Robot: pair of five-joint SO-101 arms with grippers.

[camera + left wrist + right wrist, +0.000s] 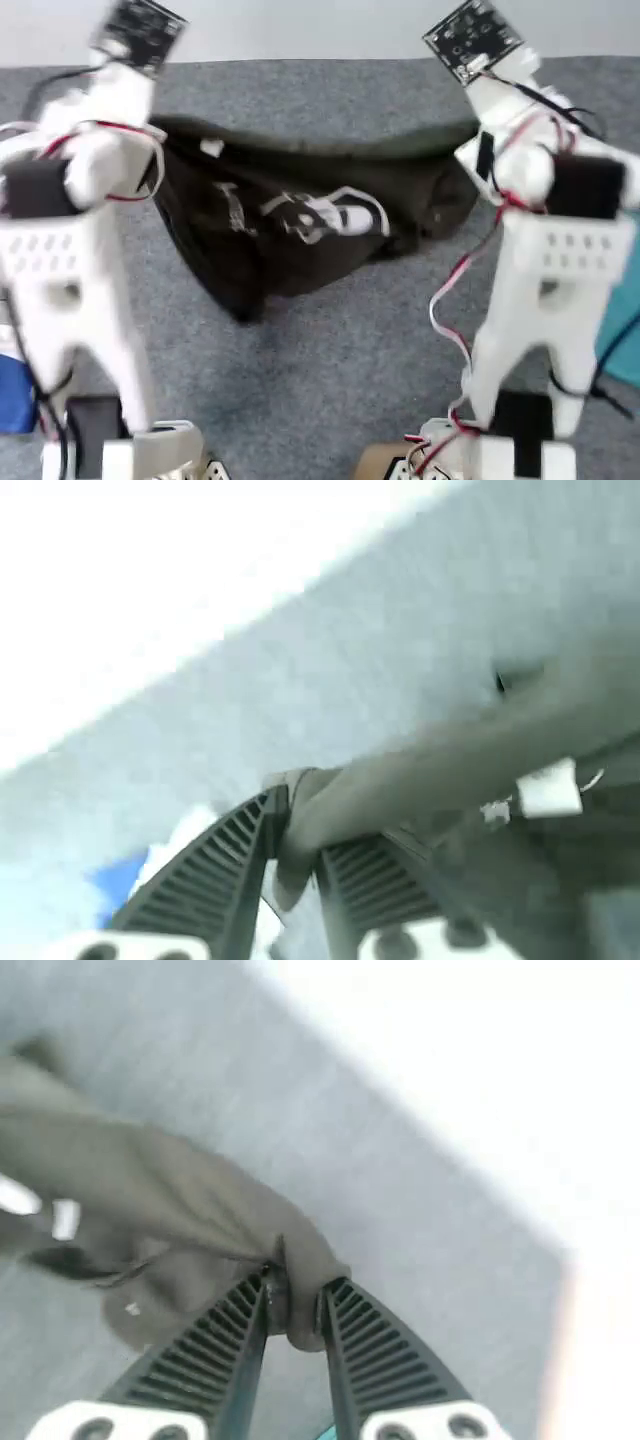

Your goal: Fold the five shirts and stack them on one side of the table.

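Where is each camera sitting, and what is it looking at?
High view: above the table, looking down on the dark shirt and both arms.
Left wrist view: on the left arm, facing the left tool pinching the shirt.
Right wrist view: on the right arm, facing the right tool pinching it.
All share the shirt.

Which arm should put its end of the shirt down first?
Probably left. The left fingers and right fingers both pinch the shirt's top edge, but the cloth sags lowest on the left side, seemingly near the table.
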